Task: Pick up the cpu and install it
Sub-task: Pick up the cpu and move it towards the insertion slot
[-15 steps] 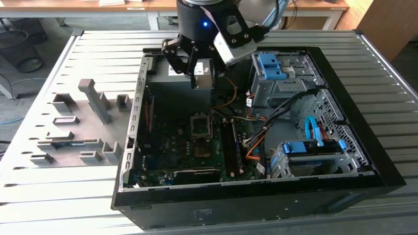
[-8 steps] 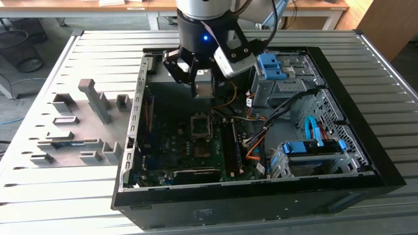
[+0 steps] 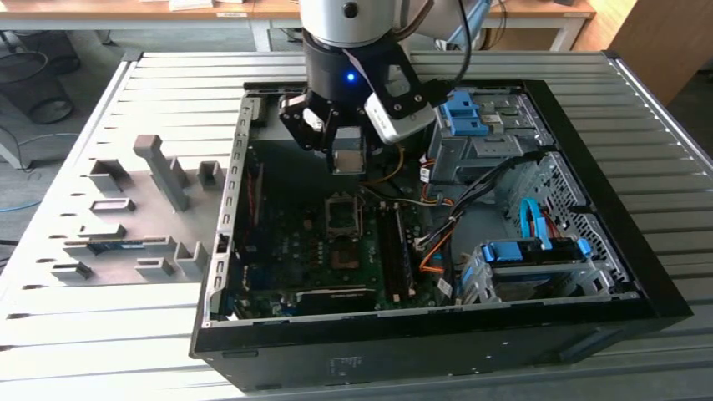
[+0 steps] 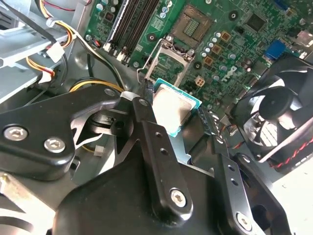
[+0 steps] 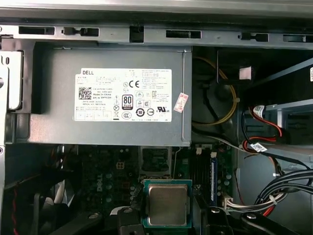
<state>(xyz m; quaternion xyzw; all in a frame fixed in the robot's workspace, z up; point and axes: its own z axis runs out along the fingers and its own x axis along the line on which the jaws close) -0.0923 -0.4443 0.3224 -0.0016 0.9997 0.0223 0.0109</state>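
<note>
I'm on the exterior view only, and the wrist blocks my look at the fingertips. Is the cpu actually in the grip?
Observer: Yes. In both wrist views the gripper is shut on the cpu, clamped across two opposite edges.
Operator: Which face shows?
Observer: The silver metal top faces the wrist cameras, with a thin green rim around it.
Operator: Is the socket free?
Observer: In the second wrist view the socket is bare and its metal frame is lifted open. The cpu is held clear of it, not seated.
</note>
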